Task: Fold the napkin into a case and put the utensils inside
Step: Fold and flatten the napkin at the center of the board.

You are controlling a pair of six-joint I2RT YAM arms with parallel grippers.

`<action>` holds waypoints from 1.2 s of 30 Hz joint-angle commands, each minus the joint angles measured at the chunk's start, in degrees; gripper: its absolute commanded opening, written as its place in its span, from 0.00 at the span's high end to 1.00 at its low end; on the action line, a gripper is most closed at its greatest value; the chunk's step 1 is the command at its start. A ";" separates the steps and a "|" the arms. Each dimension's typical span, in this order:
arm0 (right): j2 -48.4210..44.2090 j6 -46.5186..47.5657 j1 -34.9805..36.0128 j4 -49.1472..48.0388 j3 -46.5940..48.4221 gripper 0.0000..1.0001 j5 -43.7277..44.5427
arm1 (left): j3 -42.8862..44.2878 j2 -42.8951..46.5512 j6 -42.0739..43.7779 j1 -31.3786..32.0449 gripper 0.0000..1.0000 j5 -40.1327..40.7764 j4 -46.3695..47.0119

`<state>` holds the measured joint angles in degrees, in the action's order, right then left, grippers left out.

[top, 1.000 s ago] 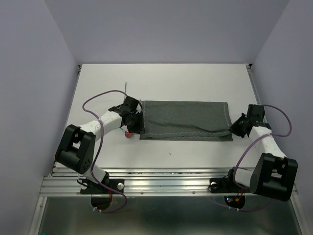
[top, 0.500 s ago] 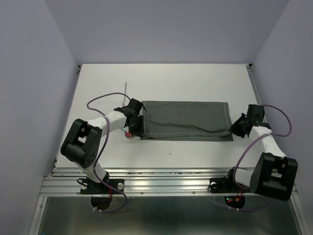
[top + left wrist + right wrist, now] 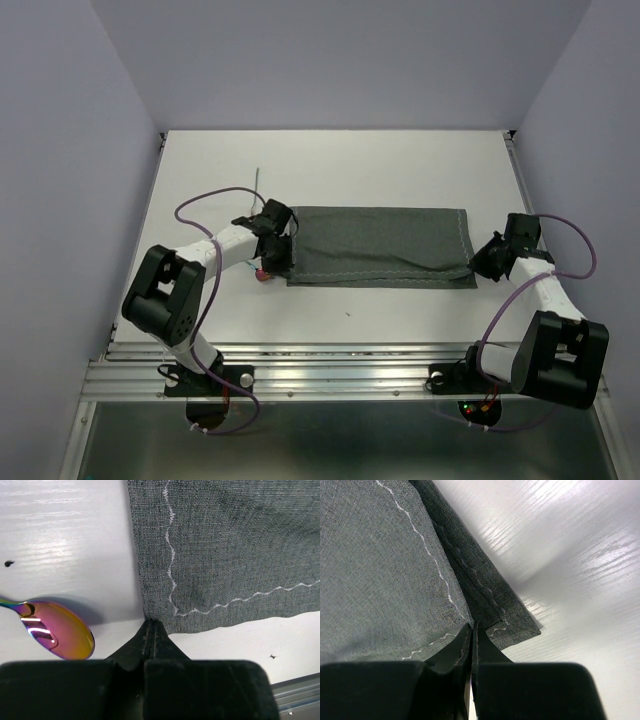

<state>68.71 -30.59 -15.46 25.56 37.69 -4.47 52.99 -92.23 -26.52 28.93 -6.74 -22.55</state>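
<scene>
Your left tool (image 3: 151,626) and right tool (image 3: 472,628) each pinch shut on a near corner of the dark grey woven napkin (image 3: 380,245), which lies folded across the middle of the white surface (image 3: 350,165); it looks light and limp, so hold it by those stitched corners.

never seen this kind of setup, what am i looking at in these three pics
Two robot arms are bolted to the near edge of a white table. The wide picture looks down from above; the other two come from cameras on each wrist. A folded grey cloth lies in the middle. The left gripper is shut on its near left corner, the right gripper on its near right corner. A shiny spoon lies beside the left gripper, and a thin stick farther back.
</scene>
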 commanded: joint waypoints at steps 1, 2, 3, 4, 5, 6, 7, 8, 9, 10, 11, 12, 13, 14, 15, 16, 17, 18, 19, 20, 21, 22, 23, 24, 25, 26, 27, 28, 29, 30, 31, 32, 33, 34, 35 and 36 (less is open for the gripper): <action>-1.73 0.44 -0.53 0.45 2.03 0.98 1.22 | 3.61 5.65 0.24 0.52 1.00 1.04 -3.64; -1.91 0.18 -0.53 0.71 2.38 0.98 1.48 | 4.22 6.52 0.51 0.52 1.00 0.59 -4.08; -2.52 0.18 -0.53 1.15 2.56 0.98 1.48 | 4.49 6.97 0.59 0.52 1.00 -0.02 -4.26; -2.79 0.18 -0.53 1.24 2.74 0.98 1.66 | 4.75 7.23 0.68 0.52 1.00 -0.29 -4.44; -3.05 0.18 -0.53 1.51 3.00 0.98 1.83 | 4.93 7.50 0.94 0.52 1.00 -0.46 -4.87; -3.66 0.09 -0.53 1.77 3.26 0.98 1.83 | 5.36 7.76 0.95 0.43 1.00 -0.64 -5.05; -3.84 0.09 -0.53 2.03 3.26 0.98 1.92 | 5.54 7.94 1.03 0.51 1.00 -0.81 -5.05; -4.11 0.00 -0.53 2.21 3.44 0.98 2.09 | 5.63 8.03 1.12 0.52 1.00 -1.08 -5.14; -4.63 -0.08 -0.53 2.99 3.79 0.98 2.27 | 5.63 8.29 1.21 0.52 1.00 -1.60 -5.05; -4.90 -0.17 -0.53 3.00 3.97 0.98 2.45 | 5.54 8.46 1.21 0.52 1.00 -1.61 -4.97; -5.25 -0.17 -0.53 3.18 3.97 0.98 2.54 | 5.54 8.47 1.21 0.52 1.00 -1.78 -5.05; -5.51 -0.35 -0.53 3.87 4.14 0.98 2.71 | 5.37 8.55 1.21 0.52 1.00 -2.13 -5.05; -6.21 -0.35 -0.53 4.14 4.32 0.98 2.89 | 5.19 8.73 1.21 0.52 1.00 -2.22 -5.05; -6.65 -0.44 -0.53 4.58 4.41 0.99 3.41 | 5.02 8.90 1.21 0.43 1.00 -2.31 -5.05; -7.09 -0.70 -0.53 5.28 4.49 0.99 3.68 | 4.67 9.17 1.21 0.51 1.00 -2.40 -5.05; -7.53 -0.70 -0.53 5.55 4.41 0.99 3.85 | 4.49 9.34 1.30 0.52 1.00 -2.40 -4.88; -8.23 -0.79 -0.53 5.73 4.41 0.99 4.12 | 4.23 9.61 1.30 0.52 1.00 -2.31 -4.96; -8.50 -0.79 -0.53 6.25 4.15 0.99 4.12 | 4.22 9.61 1.12 0.43 1.00 -1.79 -5.05; -8.76 -1.05 -0.53 6.43 4.14 0.99 4.21 | 4.14 9.70 1.12 0.43 1.00 -1.70 -4.97; -9.03 -1.49 -0.53 6.87 4.14 0.99 4.21 | 3.88 9.78 1.12 0.43 1.00 -1.61 -4.79; -9.12 -1.67 -0.53 6.96 4.06 0.99 4.21 | 3.79 9.78 1.12 0.43 1.00 -1.52 -4.88; -9.12 -1.93 -0.53 7.13 4.23 0.99 4.21 | 3.70 9.70 1.04 0.43 1.00 -1.26 -4.88; -9.03 -2.37 -0.53 7.83 4.32 0.99 4.21 | 3.35 9.78 1.12 0.43 1.00 -0.91 -4.79; -9.03 -2.46 -0.53 8.10 4.41 0.98 5.86 | 3.17 9.78 1.21 0.43 1.00 -0.73 -4.79; -8.94 -2.55 -0.53 8.36 4.58 0.99 6.05 | 3.08 9.70 1.21 0.43 1.00 -0.55 -4.88; -8.85 -2.81 -0.53 8.80 5.11 0.99 6.57 | 2.65 9.78 1.21 0.43 1.00 -0.47 -4.88; -9.03 -2.81 -0.53 9.50 5.28 0.99 6.84 | 2.56 9.78 1.30 0.43 1.00 -0.46 -4.88; -9.03 -2.90 -0.53 9.77 5.46 0.99 6.93 | 2.38 9.87 1.39 0.43 1.00 -0.38 -4.88; -9.12 -3.07 -0.53 10.21 5.90 0.98 7.19 | 1.86 9.87 1.39 0.43 1.00 -0.29 -4.79; -9.12 -3.16 -0.53 10.82 6.08 0.98 7.28 | 1.59 9.96 1.56 0.43 1.00 -0.38 -4.61; -9.20 -3.42 -0.53 11.00 6.16 0.98 7.28 | 1.33 9.87 1.56 0.43 1.00 -0.46 -4.44; -9.12 -3.60 -0.53 11.52 6.43 0.97 7.20 | 0.80 9.61 1.56 0.43 1.00 -0.55 -4.09; -8.94 -3.77 -0.53 11.96 6.69 0.96 7.28 | 0.54 9.35 1.56 0.43 1.00 -0.64 -4.00; -8.59 -4.12 -0.53 12.40 6.95 0.96 7.46 | 0.27 9.17 1.48 0.43 1.00 -0.64 -3.91; -8.33 -4.39 -0.53 12.93 7.22 0.96 7.55 | -0.34 8.99 1.65 0.34 1.00 -0.73 -3.56; -8.15 -4.74 -0.53 14.33 7.57 0.96 7.72 | -0.61 8.91 1.65 0.43 1.00 -0.73 -3.30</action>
<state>60.66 -33.71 -15.46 36.91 41.93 0.95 53.95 -84.66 -25.96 29.17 -8.10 -26.15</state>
